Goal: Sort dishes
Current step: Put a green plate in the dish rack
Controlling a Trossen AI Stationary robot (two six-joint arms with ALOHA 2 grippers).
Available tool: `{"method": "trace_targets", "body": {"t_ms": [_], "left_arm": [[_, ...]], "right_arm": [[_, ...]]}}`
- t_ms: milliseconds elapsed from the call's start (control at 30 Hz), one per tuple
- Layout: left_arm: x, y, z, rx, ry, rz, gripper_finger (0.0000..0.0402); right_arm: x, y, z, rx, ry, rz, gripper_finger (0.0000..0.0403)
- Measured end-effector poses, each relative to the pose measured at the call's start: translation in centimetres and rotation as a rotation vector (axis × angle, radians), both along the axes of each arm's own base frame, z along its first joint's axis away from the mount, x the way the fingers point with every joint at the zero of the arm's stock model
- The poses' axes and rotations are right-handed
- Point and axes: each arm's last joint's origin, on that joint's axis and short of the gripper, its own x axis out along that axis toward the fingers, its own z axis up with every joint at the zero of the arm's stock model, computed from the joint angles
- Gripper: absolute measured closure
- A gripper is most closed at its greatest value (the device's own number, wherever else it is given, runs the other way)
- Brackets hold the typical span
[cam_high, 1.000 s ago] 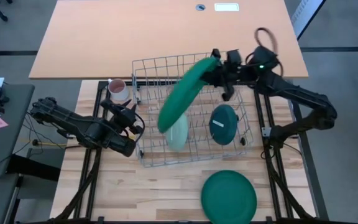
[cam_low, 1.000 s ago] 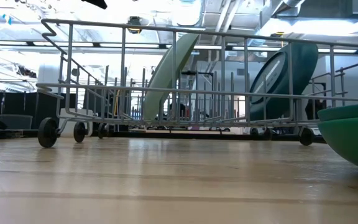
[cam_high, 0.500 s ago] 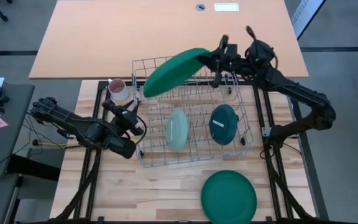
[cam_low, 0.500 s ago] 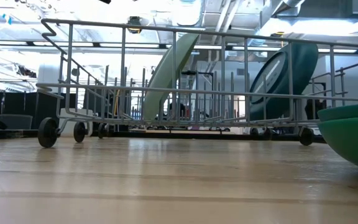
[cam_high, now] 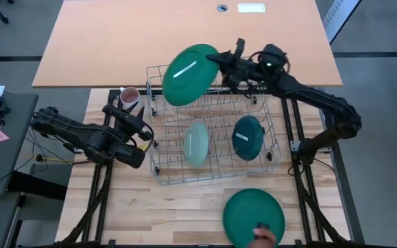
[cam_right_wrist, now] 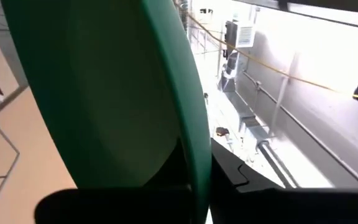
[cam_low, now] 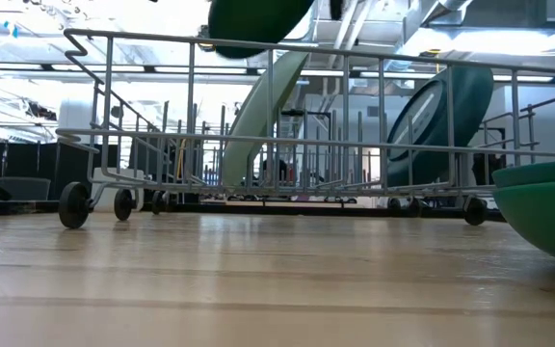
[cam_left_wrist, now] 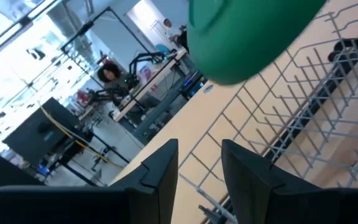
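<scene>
Item: large dark green plate [cam_high: 189, 74], in my right gripper [cam_high: 220, 63], fingers clamped on its rim. It hangs lifted over the far left corner of the wire rack [cam_high: 158, 172], tilted, clear of the tines.

Item: pale mint plate [cam_high: 196, 143] and dark teal plate [cam_high: 248, 138], both standing on edge in the rack.

Item: second large green plate [cam_high: 253, 218], flat on the wooden table near the front edge, with a person's hand [cam_high: 265, 238] at its near side.

Item: left gripper [cam_high: 140, 129], just outside the rack's left wall, fingers [cam_left_wrist: 160, 171] part open, holding nothing. Mug [cam_high: 129, 98] sits beyond it.

Handling note: I judge this a carry-in; I would keep the pinch firm, keep the plate above the rack's rim wire until over the far left tines, and stand it in them.
</scene>
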Motion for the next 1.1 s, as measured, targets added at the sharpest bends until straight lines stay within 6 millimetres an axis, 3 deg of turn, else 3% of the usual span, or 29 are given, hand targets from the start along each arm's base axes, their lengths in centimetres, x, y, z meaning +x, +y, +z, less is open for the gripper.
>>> {"method": "trace_targets", "body": {"t_ms": [467,600,900,1100], "left_arm": [[-0.8,0.3,0.2,-0.006,-0.021,0.006,0.0286],[-0.8,0.6,0.2,-0.002,-0.017,0.020,0.0286],[-0.6,1.8,0.2,0.001,-0.016,0.090,0.0286],[-0.6,1.9,0.2,0.002,-0.013,0.098,0.0286]], "right_arm": [[4.0,-4.6,-5.6,-0.130,0.150,-0.066,0.0386],[4.7,-5.2,-5.5,-0.123,0.179,-0.020,0.0386],[5.9,-5.8,-2.8,-0.124,0.265,0.066,0.0386],[7.4,-7.0,-3.3,-0.132,0.287,0.093,0.0386]]}}
